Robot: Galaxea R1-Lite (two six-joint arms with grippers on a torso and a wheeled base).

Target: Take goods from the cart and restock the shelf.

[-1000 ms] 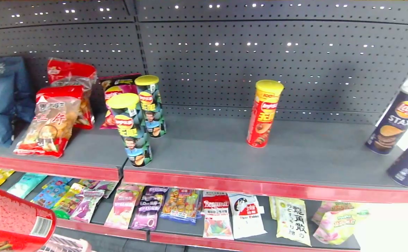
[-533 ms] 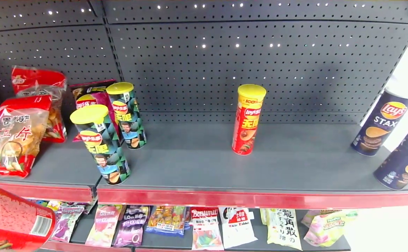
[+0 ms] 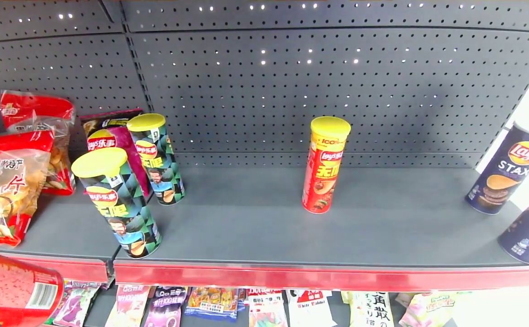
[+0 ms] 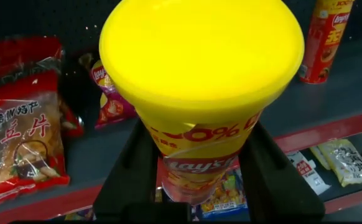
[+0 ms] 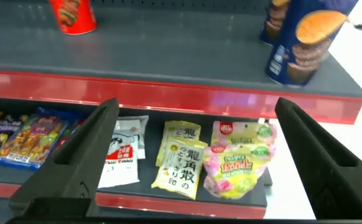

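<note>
Showing the red can (image 4: 199, 68), its yellow lid turned toward the left wrist camera, pinched at its sides by the left gripper (image 4: 196, 186). In the head view the same can lies at the lower left corner (image 3: 12, 293), in front of and below the grey shelf (image 3: 264, 231). The right gripper (image 5: 196, 162) has its jaws spread wide with nothing between them, and it faces the shelf's red front edge and the sachets (image 5: 181, 152) on the tier below. On the shelf stand a second red can (image 3: 325, 165) near the middle, two green cans (image 3: 116, 204) toward the left, two dark blue cans (image 3: 505, 170) at the right end, and red snack bags (image 3: 5, 186) at the far left. Compared with one second ago, the whole head view has shifted: the shelf goods appear lower and further left in it, which is a move of the camera, not of the goods. The held can keeps its corner position.
</note>
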